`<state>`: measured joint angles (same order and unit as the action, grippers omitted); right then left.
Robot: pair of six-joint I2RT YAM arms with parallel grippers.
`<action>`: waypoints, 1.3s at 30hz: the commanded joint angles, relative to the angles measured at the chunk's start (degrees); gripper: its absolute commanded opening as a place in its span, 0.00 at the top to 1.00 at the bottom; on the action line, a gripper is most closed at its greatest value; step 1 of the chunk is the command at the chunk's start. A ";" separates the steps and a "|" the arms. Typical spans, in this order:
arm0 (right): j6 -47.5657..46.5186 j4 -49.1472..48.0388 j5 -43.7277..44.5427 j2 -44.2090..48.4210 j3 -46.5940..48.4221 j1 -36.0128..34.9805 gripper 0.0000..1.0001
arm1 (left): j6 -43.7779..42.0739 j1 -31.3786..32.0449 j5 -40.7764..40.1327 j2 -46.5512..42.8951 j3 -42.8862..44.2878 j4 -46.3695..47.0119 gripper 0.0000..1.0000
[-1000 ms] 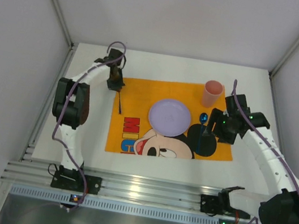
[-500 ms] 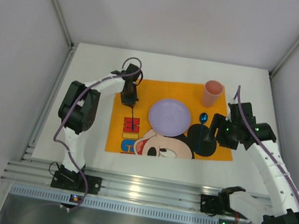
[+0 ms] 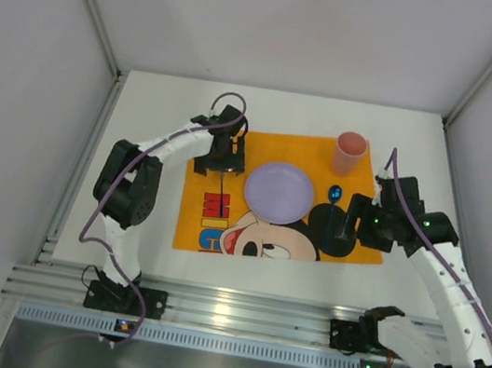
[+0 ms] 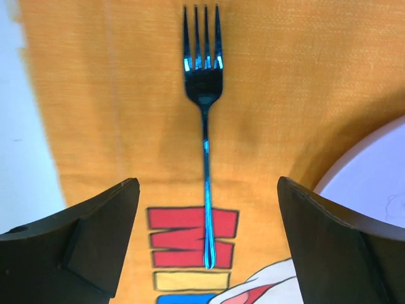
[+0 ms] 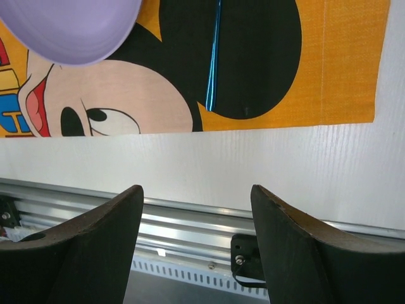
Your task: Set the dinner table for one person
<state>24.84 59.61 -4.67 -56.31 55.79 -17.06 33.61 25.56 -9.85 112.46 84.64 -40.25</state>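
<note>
Our left gripper (image 4: 207, 182) and right gripper (image 5: 196, 190) hang spread, empty; we could skew the fork (image 4: 204, 82) if the left dips.

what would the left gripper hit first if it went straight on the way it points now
Most likely the fork. Its handle lies midway between the open fingers of the left gripper, flat on the orange placemat. Depth is hard to judge, but nothing else shows in that line.
</note>
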 commanded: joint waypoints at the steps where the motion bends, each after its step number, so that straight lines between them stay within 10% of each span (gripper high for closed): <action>1: -1.11 -0.90 -1.13 2.26 0.02 0.71 0.30 | -0.21 0.01 -5.26 -8.13 2.90 -4.91 0.02; 12: -1.99 -1.08 -2.37 13.67 6.87 0.71 0.27 | -5.21 0.81 -15.81 -32.09 5.19 -6.96 0.02; 15: 2.20 0.06 2.46 18.51 4.43 0.71 0.01 | -5.05 0.72 -21.59 -41.31 -6.46 6.69 0.02; 18: 5.30 -0.99 2.29 22.38 -1.63 0.62 0.00 | -2.12 -0.59 -19.45 -48.62 -21.42 17.16 0.02; 27: 5.39 -4.42 5.20 35.55 -2.09 0.62 0.00 | 0.41 -0.51 -15.29 -49.53 -27.07 2.20 0.01; 39: 2.85 8.76 10.82 40.48 2.83 0.71 0.00 | -1.26 -0.51 -17.49 -57.01 -35.24 5.00 0.02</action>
<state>28.84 63.16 3.42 -17.82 55.72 -17.02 32.88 25.06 -25.76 56.03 50.98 -37.17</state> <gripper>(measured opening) 0.996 0.983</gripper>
